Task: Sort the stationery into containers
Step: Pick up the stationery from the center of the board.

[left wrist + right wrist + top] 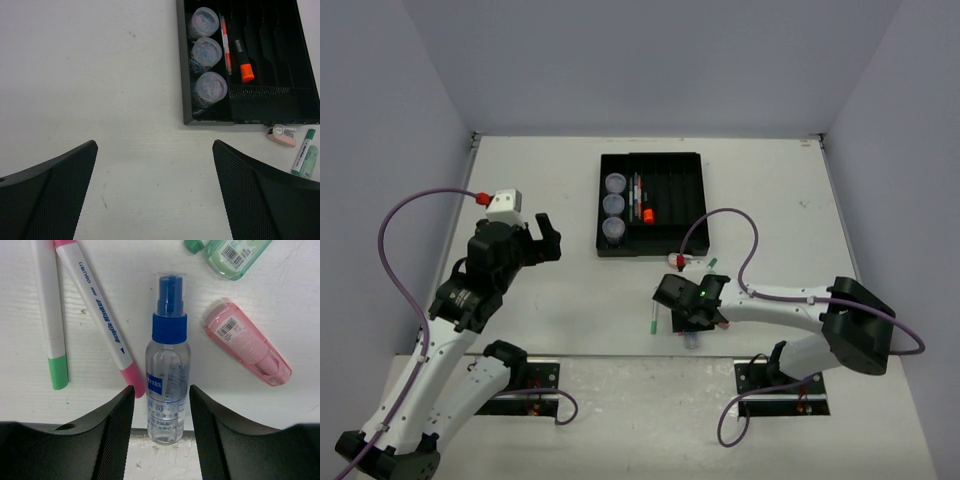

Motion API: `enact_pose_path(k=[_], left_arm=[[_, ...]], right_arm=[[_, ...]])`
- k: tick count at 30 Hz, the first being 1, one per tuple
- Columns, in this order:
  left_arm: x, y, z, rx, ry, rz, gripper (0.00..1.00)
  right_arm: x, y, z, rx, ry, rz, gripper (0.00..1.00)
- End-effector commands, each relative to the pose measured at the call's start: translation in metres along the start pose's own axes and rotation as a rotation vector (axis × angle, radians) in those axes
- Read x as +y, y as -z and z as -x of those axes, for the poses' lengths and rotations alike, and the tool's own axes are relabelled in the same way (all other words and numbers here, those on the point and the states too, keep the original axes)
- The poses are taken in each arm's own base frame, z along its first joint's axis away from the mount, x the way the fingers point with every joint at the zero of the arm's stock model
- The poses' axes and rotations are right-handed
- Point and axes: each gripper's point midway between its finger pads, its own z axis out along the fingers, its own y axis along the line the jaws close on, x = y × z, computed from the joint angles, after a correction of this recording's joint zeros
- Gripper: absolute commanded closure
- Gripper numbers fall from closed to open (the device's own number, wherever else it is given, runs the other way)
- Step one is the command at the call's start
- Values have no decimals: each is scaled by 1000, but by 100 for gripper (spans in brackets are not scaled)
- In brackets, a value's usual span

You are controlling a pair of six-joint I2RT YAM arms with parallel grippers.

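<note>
A clear spray bottle with a blue cap [167, 375] lies flat on the table between the fingers of my right gripper [161, 390]. The jaws straddle its lower body, with a narrow gap showing on each side. A pink-capped marker [100, 315] and a green-tipped pen [50, 315] lie to its left. To its right is a pink item [247, 342], and a green item [232, 255] lies above. The black tray [690, 200] holds three round pots [613, 207], a thin pen [226, 45] and an orange marker [245, 70]. My left gripper [545, 238] hangs open left of the tray.
The bottle's base reaches past a seam near the table's front edge [225, 432]. A second pink item [281, 136] and a green marker [303, 150] lie just in front of the tray's near rim [181, 65]. The right arm's purple cable [720, 215] loops over that corner.
</note>
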Motion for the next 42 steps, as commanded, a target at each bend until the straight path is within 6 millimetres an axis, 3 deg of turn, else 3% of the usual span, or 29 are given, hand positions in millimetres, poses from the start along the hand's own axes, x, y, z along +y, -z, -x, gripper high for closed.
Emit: enact_pose_path(k=[1, 4, 10, 17, 20, 25, 29, 38, 40, 42], left_arm=[[0, -2, 6, -29, -12, -7, 0], [0, -2, 7, -31, -12, -6, 0], [0, -1, 7, -34, -11, -7, 0], [1, -1, 7, -33, -12, -4, 0], [0, -2, 7, -32, -10, -3, 0], [0, -3, 6, -25, -14, -4, 0], [0, -3, 5, -23, -14, -3, 0], [1, -5, 4, -18, -16, 2, 0], [1, -5, 4, -16, -15, 5, 0], [1, -5, 4, -17, -15, 6, 0]], right_arm=[[-4, 7, 18, -69, -21, -5, 50], [-6, 10, 18, -75, -27, 7, 51], [-21, -9, 10, -41, -23, -49, 54], [-17, -24, 0, 0, -3, -53, 63], [-17, -21, 2, -2, -1, -55, 68], [-17, 2, 20, -61, -1, -42, 78], [-6, 41, 58, -208, 37, 55, 82], [33, 138, 171, -689, 570, 205, 100], [32, 142, 197, -734, 658, 173, 100], [39, 134, 212, -724, 825, 203, 100]])
